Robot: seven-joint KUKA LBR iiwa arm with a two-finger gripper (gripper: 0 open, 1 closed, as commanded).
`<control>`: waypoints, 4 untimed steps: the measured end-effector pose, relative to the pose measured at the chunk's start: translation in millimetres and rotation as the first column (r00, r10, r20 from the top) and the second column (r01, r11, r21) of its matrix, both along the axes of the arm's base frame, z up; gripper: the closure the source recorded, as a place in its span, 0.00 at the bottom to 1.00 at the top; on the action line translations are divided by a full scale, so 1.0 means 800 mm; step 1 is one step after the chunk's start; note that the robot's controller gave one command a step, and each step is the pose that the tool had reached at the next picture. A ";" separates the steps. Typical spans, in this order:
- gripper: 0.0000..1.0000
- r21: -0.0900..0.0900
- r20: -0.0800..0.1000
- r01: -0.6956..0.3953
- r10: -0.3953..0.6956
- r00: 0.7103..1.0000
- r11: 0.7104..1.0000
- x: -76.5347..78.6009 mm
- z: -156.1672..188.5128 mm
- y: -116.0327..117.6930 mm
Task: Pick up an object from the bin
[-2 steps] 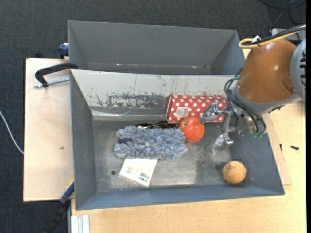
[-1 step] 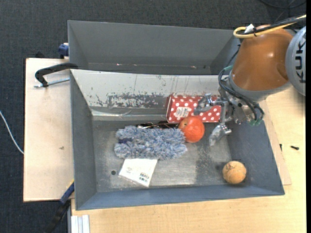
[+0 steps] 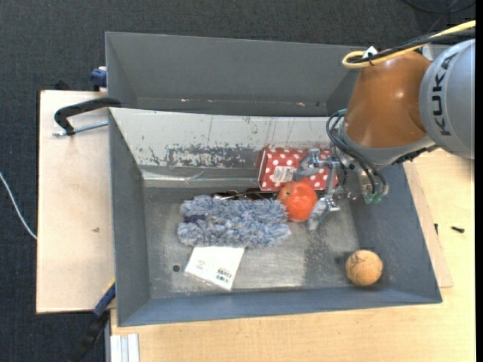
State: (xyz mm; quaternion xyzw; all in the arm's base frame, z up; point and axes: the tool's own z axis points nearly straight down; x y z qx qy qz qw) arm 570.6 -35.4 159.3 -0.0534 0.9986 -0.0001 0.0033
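My gripper [image 3: 323, 196] is low in the bin, right of the middle and close to the back wall. An orange-red ball [image 3: 299, 200] lies directly against its left side, touching it or nearly so. Just behind both stands a red box with white dots [image 3: 285, 168], leaning at the back wall; the gripper's body covers its right end. A fuzzy blue-grey cloth [image 3: 234, 222] stretches left from the ball across the middle of the bin floor.
A tan ball [image 3: 364, 268] rests in the front right corner. A white card with a printed label [image 3: 215, 266] lies near the front, left of centre. The arm with its orange cover hangs over the bin's right back corner.
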 end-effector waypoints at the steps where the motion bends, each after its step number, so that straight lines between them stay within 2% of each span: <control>1: 0.00 -0.001 0.001 -0.136 0.136 0.991 0.991 0.000 -0.068 0.019; 2: 0.00 0.001 -0.006 -0.164 0.164 0.986 0.986 0.006 -0.105 0.028; 3: 1.00 0.000 -0.004 -0.118 0.118 0.993 0.993 -0.041 -0.099 0.085; 4: 1.00 0.000 -0.004 -0.118 0.118 0.993 0.993 -0.041 -0.099 0.085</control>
